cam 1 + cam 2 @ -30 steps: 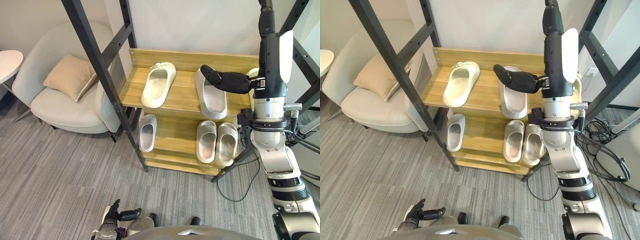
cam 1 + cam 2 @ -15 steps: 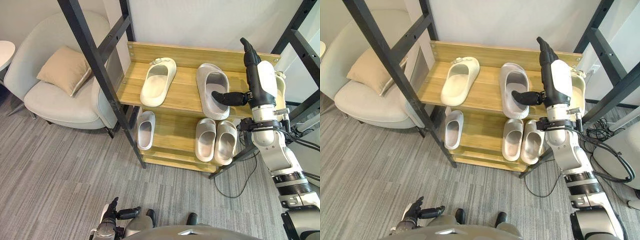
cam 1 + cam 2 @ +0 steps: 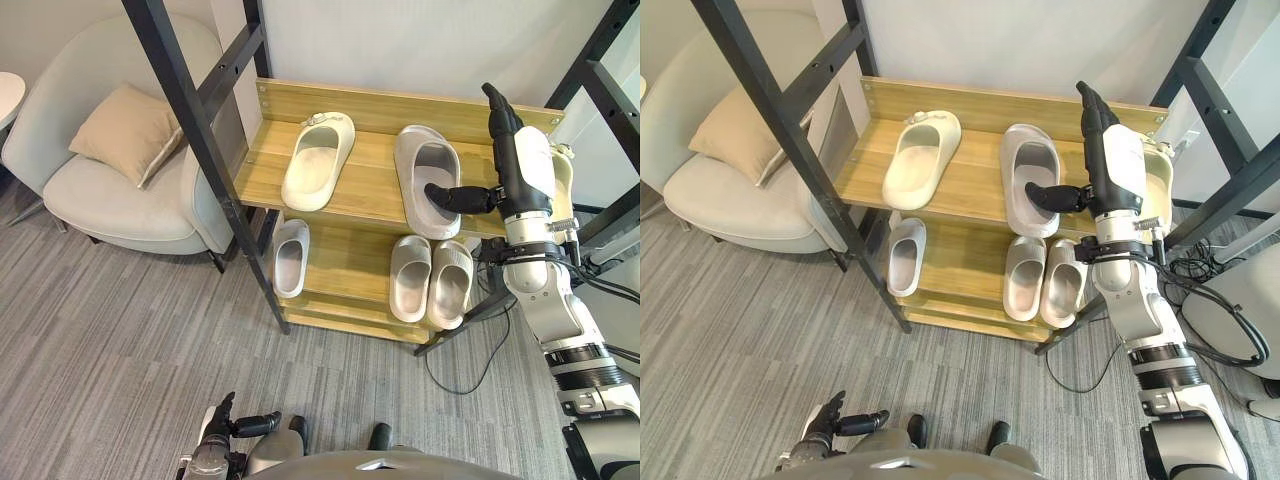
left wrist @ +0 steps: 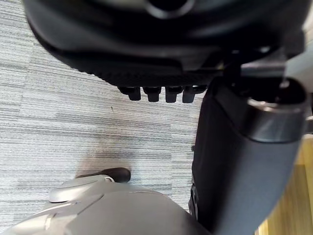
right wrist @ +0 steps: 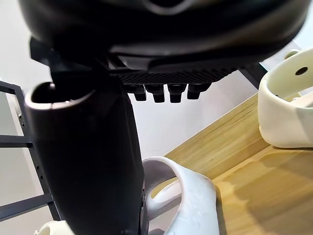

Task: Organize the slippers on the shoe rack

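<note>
Slippers lie on both shelves of the wooden shoe rack (image 3: 370,100). On the top shelf are a cream slipper (image 3: 318,160), a grey slipper (image 3: 425,170) and, at the right end, another cream slipper (image 3: 1160,185). On the lower shelf are a small slipper (image 3: 289,258) and a pair of grey slippers (image 3: 410,278). The right hand (image 3: 462,198) is beside the grey slipper with its fingers (image 3: 497,103) straight and thumb stretched over it, holding nothing; contact I cannot tell. The left hand (image 3: 830,422) hangs low above the carpet (image 3: 120,350), relaxed and empty.
</note>
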